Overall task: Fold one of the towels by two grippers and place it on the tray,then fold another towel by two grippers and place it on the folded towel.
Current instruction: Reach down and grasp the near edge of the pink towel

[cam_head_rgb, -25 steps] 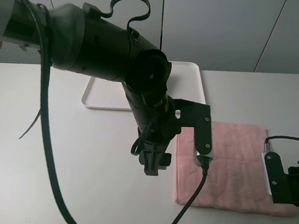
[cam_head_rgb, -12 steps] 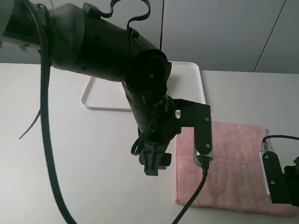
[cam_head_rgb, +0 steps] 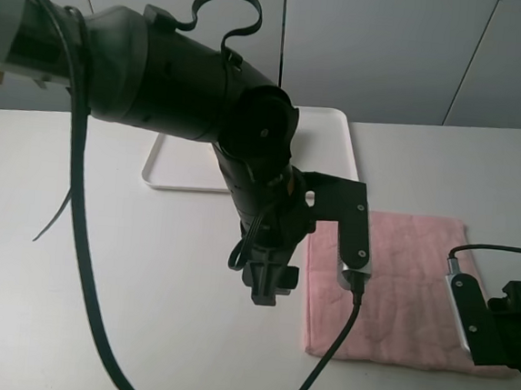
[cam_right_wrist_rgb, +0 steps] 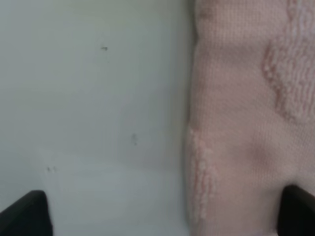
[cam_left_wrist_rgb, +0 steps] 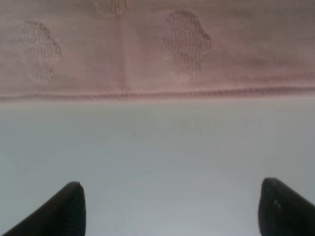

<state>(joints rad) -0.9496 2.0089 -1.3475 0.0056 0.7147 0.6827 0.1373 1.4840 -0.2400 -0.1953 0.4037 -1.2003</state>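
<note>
Well, the pink towel lies flat on the white table. The left gripper hangs just beside its left edge, wide open, holding nothing. The right gripper is wide open too, empty, sitting across the towel's front edge. The white tray sits farther back.
</note>
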